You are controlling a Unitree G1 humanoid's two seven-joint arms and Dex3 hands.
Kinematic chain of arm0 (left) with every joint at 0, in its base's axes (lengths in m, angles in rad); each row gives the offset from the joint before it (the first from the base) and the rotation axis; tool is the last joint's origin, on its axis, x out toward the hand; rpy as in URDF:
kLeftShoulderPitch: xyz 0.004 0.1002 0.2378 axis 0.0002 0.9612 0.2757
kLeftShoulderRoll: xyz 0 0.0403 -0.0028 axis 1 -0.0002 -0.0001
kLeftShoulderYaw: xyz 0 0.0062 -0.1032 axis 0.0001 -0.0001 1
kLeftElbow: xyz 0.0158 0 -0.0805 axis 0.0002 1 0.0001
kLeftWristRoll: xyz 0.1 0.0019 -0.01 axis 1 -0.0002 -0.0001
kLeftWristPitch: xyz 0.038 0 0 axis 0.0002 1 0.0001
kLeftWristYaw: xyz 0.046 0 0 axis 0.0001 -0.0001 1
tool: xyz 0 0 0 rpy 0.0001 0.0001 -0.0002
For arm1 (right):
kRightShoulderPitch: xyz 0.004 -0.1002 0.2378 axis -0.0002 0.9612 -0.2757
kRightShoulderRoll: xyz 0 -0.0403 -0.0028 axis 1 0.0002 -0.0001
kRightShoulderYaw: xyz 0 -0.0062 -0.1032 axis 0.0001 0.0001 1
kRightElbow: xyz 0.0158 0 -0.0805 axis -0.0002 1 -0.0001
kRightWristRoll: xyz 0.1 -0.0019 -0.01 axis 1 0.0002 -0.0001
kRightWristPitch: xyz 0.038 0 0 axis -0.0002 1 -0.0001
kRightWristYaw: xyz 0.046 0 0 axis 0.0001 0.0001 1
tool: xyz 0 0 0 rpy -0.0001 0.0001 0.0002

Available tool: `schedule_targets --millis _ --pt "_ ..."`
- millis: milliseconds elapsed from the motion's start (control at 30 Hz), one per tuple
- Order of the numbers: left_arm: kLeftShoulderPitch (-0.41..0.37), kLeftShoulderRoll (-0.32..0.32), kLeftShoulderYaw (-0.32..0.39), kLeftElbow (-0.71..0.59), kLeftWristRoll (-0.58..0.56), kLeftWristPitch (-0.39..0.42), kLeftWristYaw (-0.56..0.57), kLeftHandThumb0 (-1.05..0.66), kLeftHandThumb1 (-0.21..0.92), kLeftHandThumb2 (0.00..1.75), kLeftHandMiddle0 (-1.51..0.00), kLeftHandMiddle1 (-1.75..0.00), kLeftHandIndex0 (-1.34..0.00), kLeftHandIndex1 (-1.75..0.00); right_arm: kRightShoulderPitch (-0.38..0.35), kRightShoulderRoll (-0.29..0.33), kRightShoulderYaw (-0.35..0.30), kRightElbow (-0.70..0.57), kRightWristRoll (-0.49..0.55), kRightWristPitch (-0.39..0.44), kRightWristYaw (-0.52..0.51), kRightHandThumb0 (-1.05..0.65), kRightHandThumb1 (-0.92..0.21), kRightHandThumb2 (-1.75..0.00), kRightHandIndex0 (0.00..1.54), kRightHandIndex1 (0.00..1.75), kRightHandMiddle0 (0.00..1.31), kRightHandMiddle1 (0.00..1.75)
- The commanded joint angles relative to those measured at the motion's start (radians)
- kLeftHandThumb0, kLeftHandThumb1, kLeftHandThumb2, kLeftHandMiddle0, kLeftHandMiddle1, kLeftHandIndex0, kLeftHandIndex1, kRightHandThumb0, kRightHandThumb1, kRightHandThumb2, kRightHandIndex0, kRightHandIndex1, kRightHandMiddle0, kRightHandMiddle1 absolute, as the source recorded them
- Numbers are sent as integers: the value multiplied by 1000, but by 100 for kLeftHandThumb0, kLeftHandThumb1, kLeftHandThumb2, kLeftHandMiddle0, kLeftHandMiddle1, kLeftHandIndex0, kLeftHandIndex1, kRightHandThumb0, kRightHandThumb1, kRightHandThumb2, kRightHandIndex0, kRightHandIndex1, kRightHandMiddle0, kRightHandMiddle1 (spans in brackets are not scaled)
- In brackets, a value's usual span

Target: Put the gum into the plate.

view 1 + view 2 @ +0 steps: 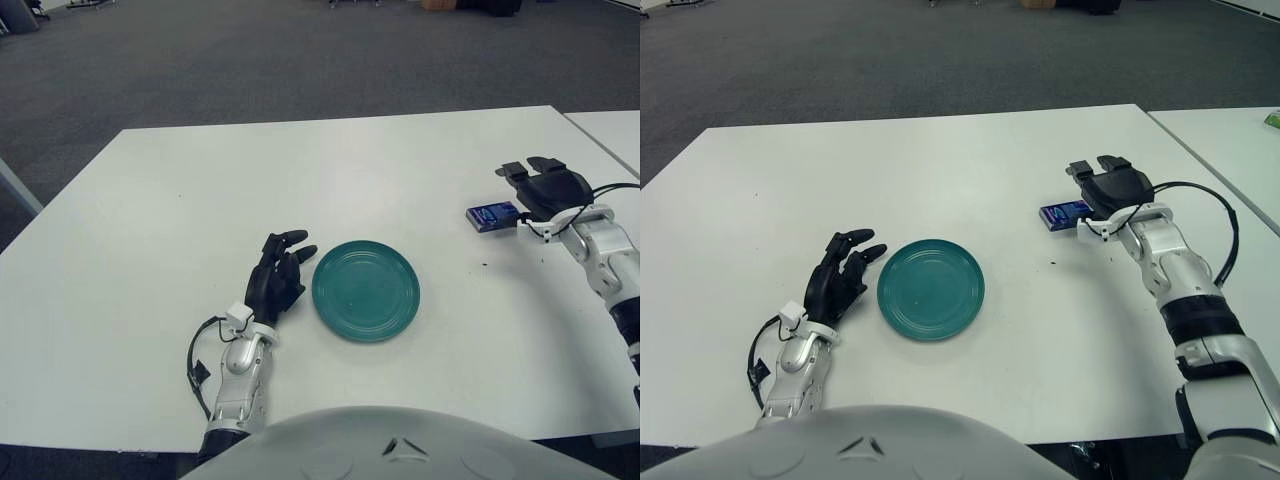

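Note:
The gum [492, 216] is a small blue pack lying flat on the white table [300, 180], to the right of the plate. The green plate [366, 290] sits empty near the table's front middle. My right hand [532, 186] is at the gum's right side, fingers spread and pointing away from me, palm next to the pack; I cannot tell if it touches it. The gum also shows in the right eye view [1064, 214]. My left hand [284, 258] shows just left of the plate, fingers relaxed and holding nothing.
A second white table [1230, 140] stands to the right across a narrow gap, with a small green item [1272, 120] at its far edge. Grey carpet lies beyond the table.

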Motion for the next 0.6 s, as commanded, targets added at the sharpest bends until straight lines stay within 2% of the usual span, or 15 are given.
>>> schedule_targets --millis 0,233,367,567 --pt "16 12 2 23 7 28 -3 -77 92 74 -35 -81 -20 -116 -84 19 40 66 5 -18 -5 -78 -92 -35 23 2 0 55" --pt "21 12 2 18 12 25 -2 -77 92 73 -34 -80 -19 -117 -168 50 104 227 28 -71 -31 -76 -92 -33 28 4 0 55" --pt "26 11 1 10 14 17 0 -77 92 73 -35 -81 -19 -117 -218 76 142 368 36 -120 -73 -75 -92 -34 30 5 0 55" --pt "30 18 7 -6 4 43 -7 -78 92 74 -35 -81 -19 -117 -223 94 178 453 65 -181 -107 -76 -92 -35 34 6 0 57"
